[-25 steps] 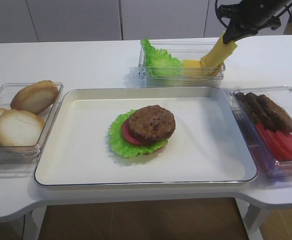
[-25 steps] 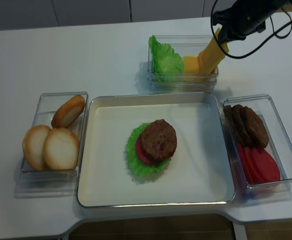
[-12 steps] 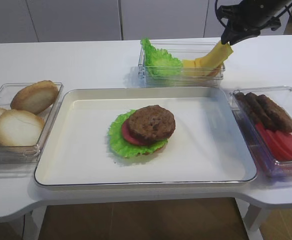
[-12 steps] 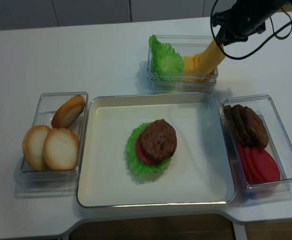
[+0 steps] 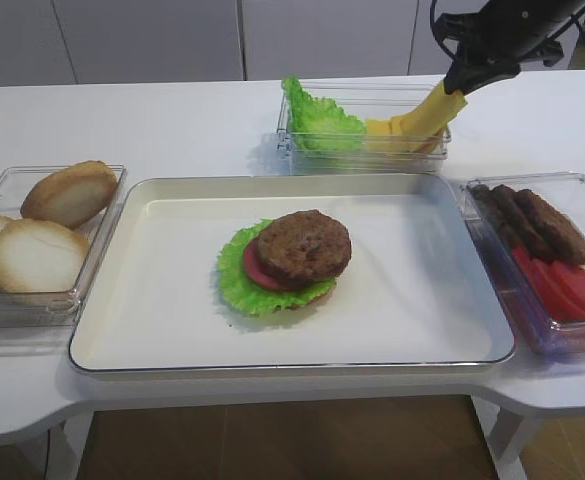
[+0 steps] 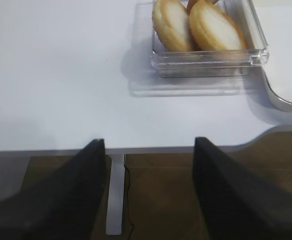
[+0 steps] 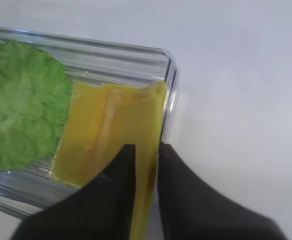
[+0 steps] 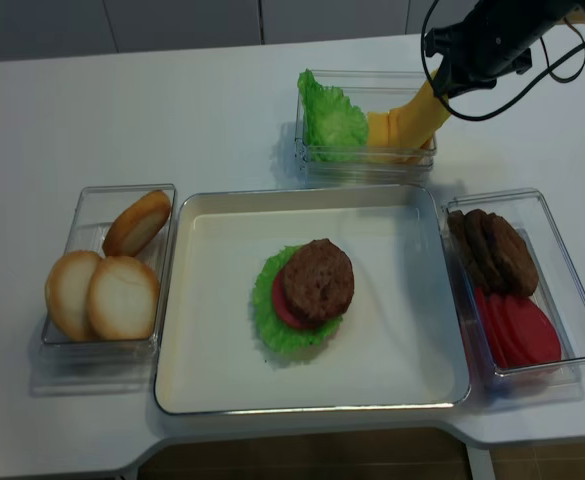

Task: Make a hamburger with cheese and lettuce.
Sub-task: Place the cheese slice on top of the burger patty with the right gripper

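The hamburger (image 5: 290, 258) (image 8: 310, 288) lies mid-tray: brown patty on a tomato slice and a green leaf. My right gripper (image 5: 464, 78) (image 8: 442, 84) (image 7: 146, 147) is shut on one corner of a yellow cheese slice (image 5: 432, 108) (image 8: 419, 106) (image 7: 145, 127). The slice hangs slanted, its lower end still in the back container on the cheese stack (image 5: 382, 128). Loose lettuce (image 5: 317, 120) (image 8: 330, 115) (image 7: 21, 105) fills that container's left half. My left gripper (image 6: 149, 145) is open and empty over the table's front edge, left of the buns.
The white tray (image 5: 172, 330) holds the stack. A clear box of pale bun halves (image 5: 42, 240) (image 6: 205, 25) stands left. A clear box with brown burger patties (image 5: 532, 220) and tomato slices (image 5: 572, 290) stands right. The back container's rim (image 7: 168, 75) is by the right fingers.
The cheese slice in my right gripper stood steeper and broader a second ago; it now sags narrower toward the container. The gripper itself has barely shifted.
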`<move>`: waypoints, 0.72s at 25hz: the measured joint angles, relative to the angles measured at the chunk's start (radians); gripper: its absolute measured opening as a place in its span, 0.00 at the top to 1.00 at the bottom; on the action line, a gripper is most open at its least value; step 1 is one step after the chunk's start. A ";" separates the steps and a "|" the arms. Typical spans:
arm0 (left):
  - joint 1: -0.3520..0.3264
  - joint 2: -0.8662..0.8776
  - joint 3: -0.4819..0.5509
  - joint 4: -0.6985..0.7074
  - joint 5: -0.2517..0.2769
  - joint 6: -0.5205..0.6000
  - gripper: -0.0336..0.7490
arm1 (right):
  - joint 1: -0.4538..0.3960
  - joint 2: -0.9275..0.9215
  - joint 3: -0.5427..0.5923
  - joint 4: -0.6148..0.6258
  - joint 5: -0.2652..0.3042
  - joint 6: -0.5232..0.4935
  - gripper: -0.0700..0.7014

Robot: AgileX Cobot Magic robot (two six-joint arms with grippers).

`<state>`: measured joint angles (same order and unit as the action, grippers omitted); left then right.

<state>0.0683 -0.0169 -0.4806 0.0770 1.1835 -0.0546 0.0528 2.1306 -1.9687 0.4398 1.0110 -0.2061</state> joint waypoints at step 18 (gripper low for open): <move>0.000 0.000 0.000 0.000 0.000 0.000 0.43 | 0.000 -0.013 0.000 0.015 0.011 0.002 0.87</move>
<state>0.0683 -0.0169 -0.4806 0.0770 1.1835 -0.0546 0.0528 2.1172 -1.9687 0.4550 1.0217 -0.2041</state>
